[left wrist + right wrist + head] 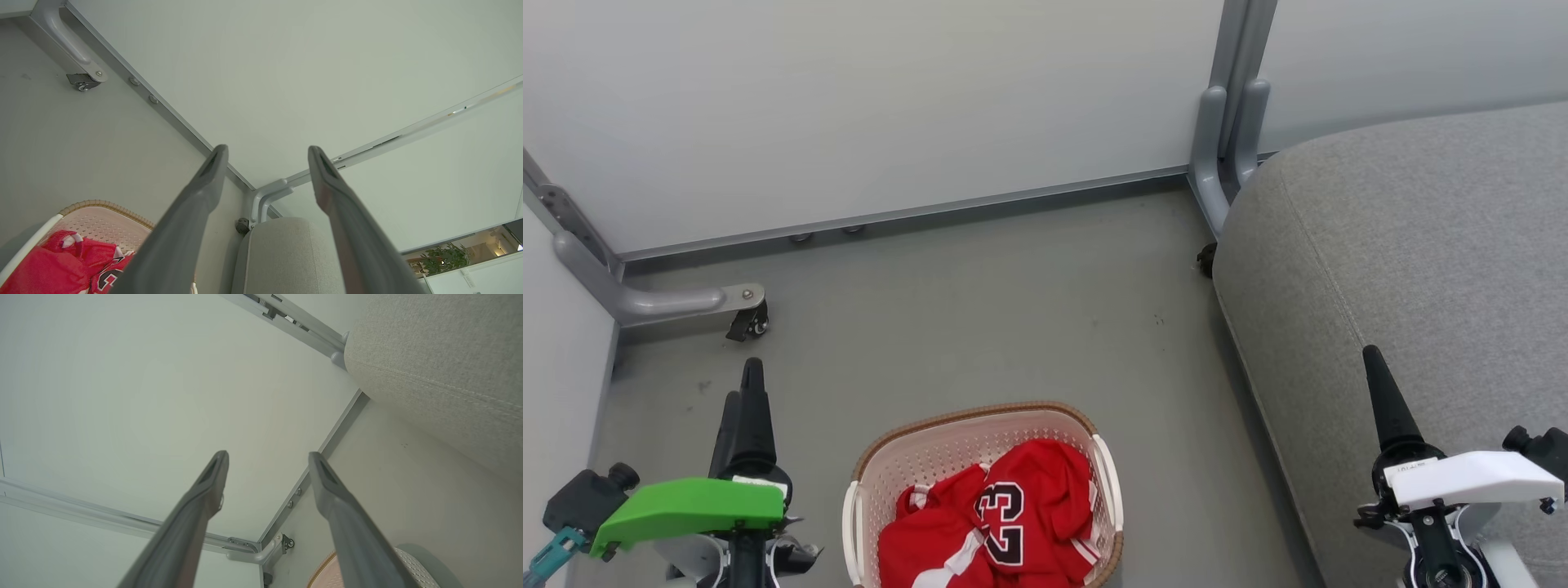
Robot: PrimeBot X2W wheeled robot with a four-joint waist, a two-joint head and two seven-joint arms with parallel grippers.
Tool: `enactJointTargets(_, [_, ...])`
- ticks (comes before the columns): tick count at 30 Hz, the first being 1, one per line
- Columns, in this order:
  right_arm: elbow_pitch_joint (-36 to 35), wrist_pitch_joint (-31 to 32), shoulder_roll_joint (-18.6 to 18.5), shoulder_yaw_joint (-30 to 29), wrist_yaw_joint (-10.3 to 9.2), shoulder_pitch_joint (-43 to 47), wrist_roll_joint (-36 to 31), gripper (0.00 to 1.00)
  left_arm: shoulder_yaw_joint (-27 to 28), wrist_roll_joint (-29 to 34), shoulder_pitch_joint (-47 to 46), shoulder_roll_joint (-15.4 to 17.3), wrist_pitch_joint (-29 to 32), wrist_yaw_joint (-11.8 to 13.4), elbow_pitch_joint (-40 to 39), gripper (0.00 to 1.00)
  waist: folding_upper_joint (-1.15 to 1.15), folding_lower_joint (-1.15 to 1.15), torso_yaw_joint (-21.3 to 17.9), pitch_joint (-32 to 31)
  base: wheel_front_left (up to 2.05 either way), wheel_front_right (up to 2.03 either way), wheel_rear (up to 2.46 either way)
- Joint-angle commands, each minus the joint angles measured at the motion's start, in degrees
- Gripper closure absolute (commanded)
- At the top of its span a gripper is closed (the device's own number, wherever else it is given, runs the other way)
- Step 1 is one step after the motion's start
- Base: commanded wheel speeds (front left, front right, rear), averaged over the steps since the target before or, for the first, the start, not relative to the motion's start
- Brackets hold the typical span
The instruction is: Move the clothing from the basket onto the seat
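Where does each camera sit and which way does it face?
Head view: on the head, looking forward and down at the basket of red clothing and the grey seat; left gripper and right gripper show, both open.
Left wrist view: on the left wrist, facing along its fingers toward the partition.
Right wrist view: on the right wrist, facing along its fingers at the partition.
Shared: both wrist views catch the basket rim and the seat.

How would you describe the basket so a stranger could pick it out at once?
Start at the big grey sofa seat on the right, then look left across the grey floor. There, near the bottom of the head view, stands a small cream basket with holes in its walls. Its brown woven rim and the red clothing inside set it apart.
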Motion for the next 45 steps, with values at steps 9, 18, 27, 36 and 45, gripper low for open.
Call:
enactJointTargets(9, [-2.49, -1.83, 0.07, 0.24, 0.03, 0.15, -9.67, 0.0, -1.77, 10.2, -0.69, 0.42, -2.2, 0.52, -1.84, 0.0, 0.13, 0.0, 0.22, 0.04, 0.0, 0.0, 0.0])
enactJointTargets(18, [-2.57, -3.08, 0.41, 0.85, 0.03, 0.32, -17.17, 0.0, -3.08, 19.35, -0.52, 0.47, -3.88, 1.19, -1.48, 0.0, 0.16, 0.0, 0.53, 0.11, 0.0, 0.0, 0.0])
enactJointTargets(27, [-2.87, -4.22, 0.73, 1.46, 0.03, 0.76, -24.48, 0.0, -4.3, 26.13, -0.14, 0.51, -5.38, 1.93, -1.62, 0.0, 0.19, 0.0, 0.88, 0.08, 0.0, 0.0, 0.0])
enactJointTargets(36, [-3.31, -5.24, 1.07, 2.22, 0.03, 1.23, -32.11, 0.0, -5.33, 32.46, 0.28, 0.56, -6.8, 2.59, -1.63, 0.0, 0.21, 0.0, 1.15, 0.11, 0.0, 0.0, 0.0])
enactJointTargets(45, [-3.15, -6.16, 1.33, 3.05, 0.03, 1.63, -37.58, 0.0, -6.35, 38.66, 0.52, 0.59, -8.06, 2.56, -1.29, 0.0, 0.24, 0.0, 1.44, 0.06, 0.0, 0.0, 0.0])
